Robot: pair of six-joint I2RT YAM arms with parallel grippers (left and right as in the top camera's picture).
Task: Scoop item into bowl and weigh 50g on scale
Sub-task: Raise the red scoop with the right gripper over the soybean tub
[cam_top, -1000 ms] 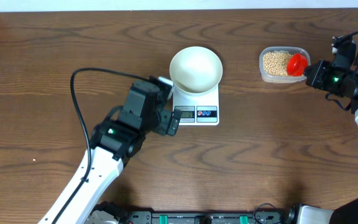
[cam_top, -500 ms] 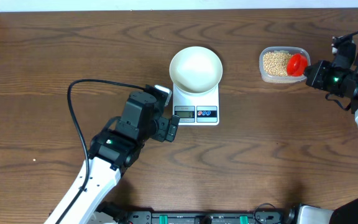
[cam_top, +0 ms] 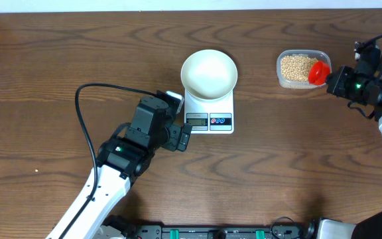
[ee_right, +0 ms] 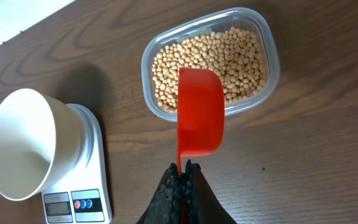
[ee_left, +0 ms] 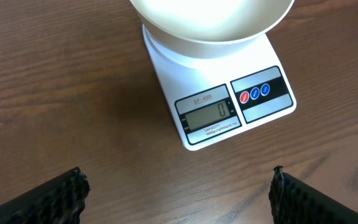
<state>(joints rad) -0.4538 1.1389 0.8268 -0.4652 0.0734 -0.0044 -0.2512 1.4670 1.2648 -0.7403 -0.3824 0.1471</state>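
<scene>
Red plastic sits in the right gripper (ee_right: 182, 173): its jaws are pinched tight on the thin handle of a scoop (ee_right: 200, 115). The scoop's cup overlaps the near rim of the clear tub (ee_right: 271, 62) and part of the tan beans (ee_right: 210, 59) heaped inside; whether it touches them I cannot tell. The left gripper (ee_left: 178, 177) is spread wide with nothing between its fingers, above the wooden table (ee_left: 73, 93) just in front of the scale (ee_left: 166, 74), whose display reads 0. The white bowl (ee_left: 210, 22) sits on the scale, empty.
</scene>
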